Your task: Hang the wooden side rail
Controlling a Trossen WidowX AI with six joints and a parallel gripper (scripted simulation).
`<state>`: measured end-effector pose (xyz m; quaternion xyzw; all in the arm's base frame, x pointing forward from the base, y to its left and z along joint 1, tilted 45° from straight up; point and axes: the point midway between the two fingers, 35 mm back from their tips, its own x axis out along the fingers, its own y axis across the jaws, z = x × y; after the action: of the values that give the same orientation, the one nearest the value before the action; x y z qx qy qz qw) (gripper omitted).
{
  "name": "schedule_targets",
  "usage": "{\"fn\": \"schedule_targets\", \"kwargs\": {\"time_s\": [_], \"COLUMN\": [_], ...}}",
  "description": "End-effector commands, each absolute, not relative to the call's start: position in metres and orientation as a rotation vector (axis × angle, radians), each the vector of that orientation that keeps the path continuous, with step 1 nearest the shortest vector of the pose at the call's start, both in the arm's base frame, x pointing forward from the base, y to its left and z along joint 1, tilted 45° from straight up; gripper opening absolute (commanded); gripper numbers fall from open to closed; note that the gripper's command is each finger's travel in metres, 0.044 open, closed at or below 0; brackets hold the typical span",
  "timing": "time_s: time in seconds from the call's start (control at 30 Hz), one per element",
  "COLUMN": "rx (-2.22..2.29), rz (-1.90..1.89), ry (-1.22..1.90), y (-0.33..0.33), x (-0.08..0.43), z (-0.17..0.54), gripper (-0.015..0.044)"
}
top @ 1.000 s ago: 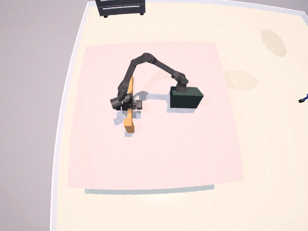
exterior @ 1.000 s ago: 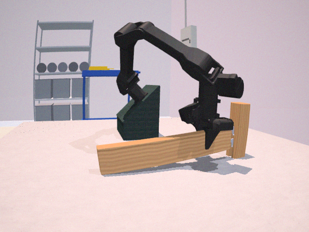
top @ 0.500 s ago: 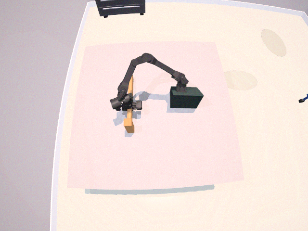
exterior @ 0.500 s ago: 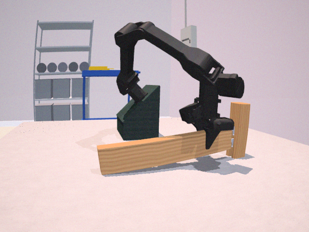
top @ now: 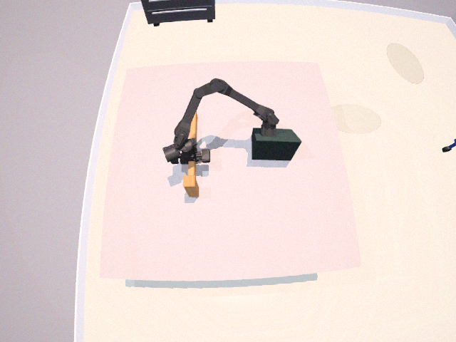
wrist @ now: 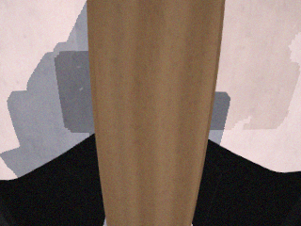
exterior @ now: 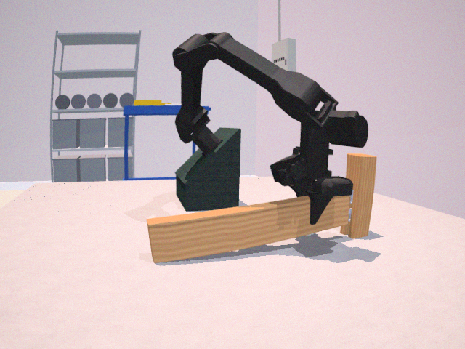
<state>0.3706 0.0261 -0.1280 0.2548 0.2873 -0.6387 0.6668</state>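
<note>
The wooden side rail (top: 191,169) (exterior: 225,233) (wrist: 155,94) slopes up from its far end, which is down on the table, to its hook end, raised beside the headboard post. The post (top: 189,181) (exterior: 362,195) stands upright. My gripper (top: 192,156) (exterior: 312,216) (wrist: 145,130) is shut on the rail near its hook end, one finger on each side. Bits of the upper steel hook (exterior: 351,198) and lower steel hook (exterior: 349,215) show in the narrow gap between rail end and post. The pins and the inside of the slot are hidden, so I cannot tell whether the hooks sit on the pins.
The dark green arm base (top: 272,149) (exterior: 217,180) stands on the pink table (top: 235,228) (exterior: 225,300), to one side of the rail. The arm arches high from it over to the rail. A shelf rack (exterior: 97,73) and a blue-framed bench (exterior: 161,110) stand in the background.
</note>
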Motion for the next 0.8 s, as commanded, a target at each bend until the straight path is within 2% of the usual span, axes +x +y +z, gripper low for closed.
{"fn": "schedule_targets", "kwargs": {"time_s": [0.0,0.77], "rx": [0.578,0.578], "rz": [-1.429,-1.429], "ry": [0.650,0.650], "y": [0.0317,0.0342], "x": [0.3704,0.3701], "z": [-0.1285,-0.1289], "gripper": [0.0000,0.0000]}}
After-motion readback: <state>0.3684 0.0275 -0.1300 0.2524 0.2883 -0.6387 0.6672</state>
